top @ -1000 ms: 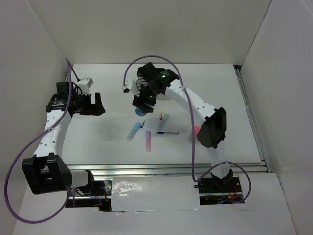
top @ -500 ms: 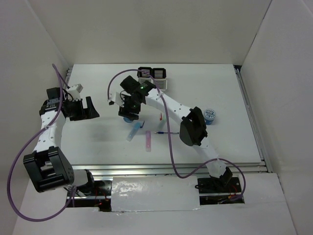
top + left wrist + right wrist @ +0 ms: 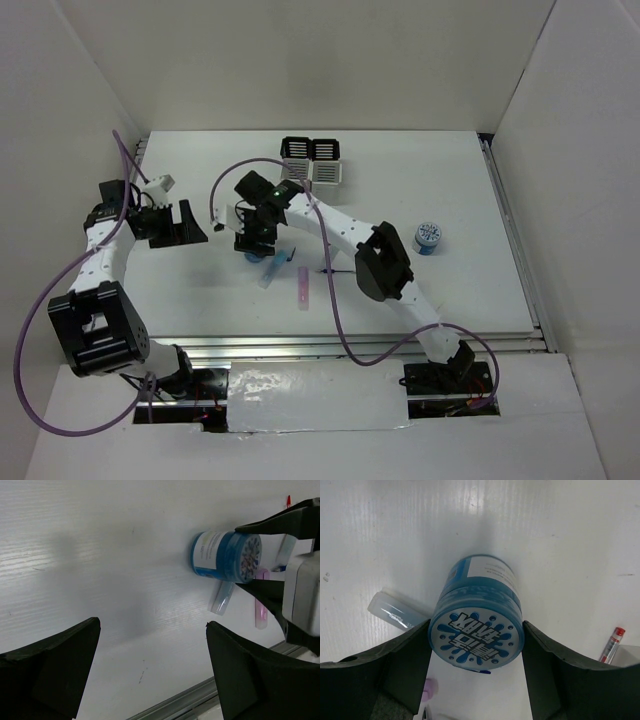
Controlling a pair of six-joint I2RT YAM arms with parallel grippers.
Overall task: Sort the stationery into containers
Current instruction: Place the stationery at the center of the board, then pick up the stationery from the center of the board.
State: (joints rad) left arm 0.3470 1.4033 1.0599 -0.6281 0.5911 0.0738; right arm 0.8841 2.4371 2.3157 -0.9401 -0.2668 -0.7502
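blue roll (image 3: 256, 259): from the top view, nearly all tucked under the right gripper (image 3: 255, 248)
red pen (image 3: 612, 642): off to the gripper's side, lower end slips behind it
purple stick (image 3: 430, 685): just a tip peeking past the gripper
side label (image 3: 209, 547): print too small to read

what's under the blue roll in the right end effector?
Right wrist view: the blue roll, gripped by the right end effector, overlaps one end of a pale blue stick; the tip of a purple stick peeks out. Anything directly beneath the roll is hidden.
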